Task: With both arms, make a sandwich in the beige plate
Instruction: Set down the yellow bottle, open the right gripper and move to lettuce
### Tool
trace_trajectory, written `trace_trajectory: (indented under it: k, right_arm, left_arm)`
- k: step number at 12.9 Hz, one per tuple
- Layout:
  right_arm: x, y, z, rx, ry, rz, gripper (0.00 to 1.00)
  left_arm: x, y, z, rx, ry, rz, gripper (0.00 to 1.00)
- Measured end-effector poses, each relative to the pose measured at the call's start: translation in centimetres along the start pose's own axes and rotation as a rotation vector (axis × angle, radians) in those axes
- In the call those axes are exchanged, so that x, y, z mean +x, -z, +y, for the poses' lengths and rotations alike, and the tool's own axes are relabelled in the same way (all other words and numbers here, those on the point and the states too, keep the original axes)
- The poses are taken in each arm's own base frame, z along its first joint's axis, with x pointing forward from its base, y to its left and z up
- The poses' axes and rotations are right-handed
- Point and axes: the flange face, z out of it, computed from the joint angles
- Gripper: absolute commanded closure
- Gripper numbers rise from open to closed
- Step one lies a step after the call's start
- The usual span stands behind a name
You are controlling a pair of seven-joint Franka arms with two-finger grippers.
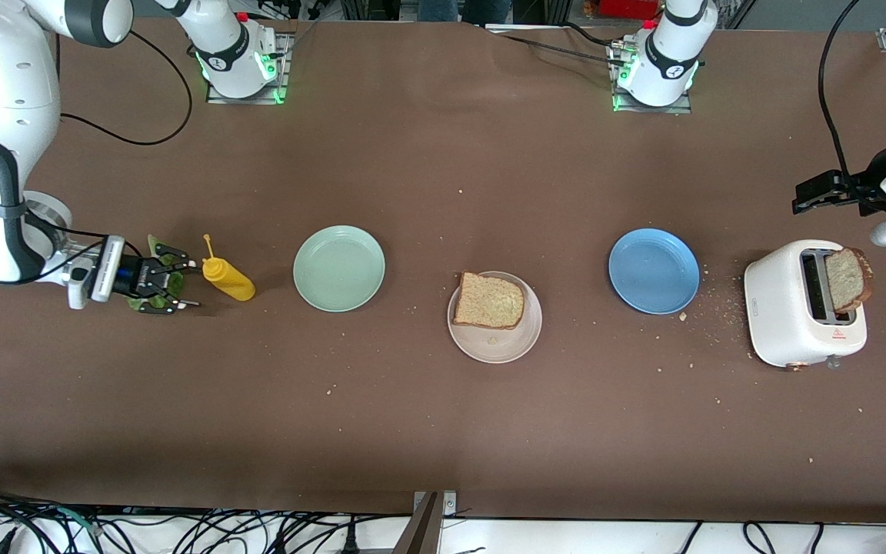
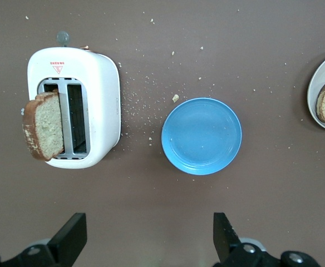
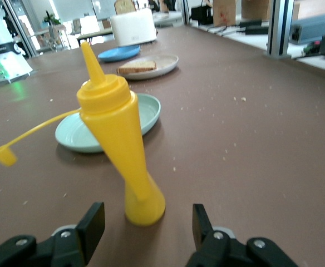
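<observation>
While partly masking a green lettuce leaf (image 1: 157,248) at the right arm's end of the table, right gripper (image 1: 175,285) lying low beside it, fingers (image 3: 93,222) spread apart, clamped on nothing; leaf itself not showing in the right wrist view. Standing directly before those fingers: yellow squeeze bottle (image 3: 121,147), upright, cap dangling on its strap. Next along, toward the table's middle: mint-green plate (image 1: 339,268). Centre: beige plate (image 1: 494,317) carrying one toast slice (image 1: 489,300), no top slice on it. Toward the left arm's end: blue plate (image 1: 654,270), with crumbs (image 1: 712,312) scattered between it and the white toaster (image 1: 804,314). Second toast slice (image 1: 847,278) sticking out of a toaster slot, tilted. Left gripper (image 2: 150,236) hanging above the table near toaster and blue plate, fingers wide apart, gripping nothing; cut off by the frame edge in the front view, fingertips only in the left wrist view.
</observation>
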Motion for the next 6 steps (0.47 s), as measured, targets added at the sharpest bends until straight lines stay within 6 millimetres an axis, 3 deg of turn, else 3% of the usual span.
trace_trajectory:
  k: [3, 6]
  right_arm:
    - [3.6, 5.0, 1.3, 0.021, -0.071, -0.146, 0.20]
    - [10.2, 9.0, 2.7, 0.021, -0.198, -0.296, 0.13]
  left_arm:
    - [0.0, 0.0, 0.0, 0.000, 0.000, 0.000, 0.00]
    - [0.0, 0.0, 0.0, 0.000, 0.000, 0.000, 0.00]
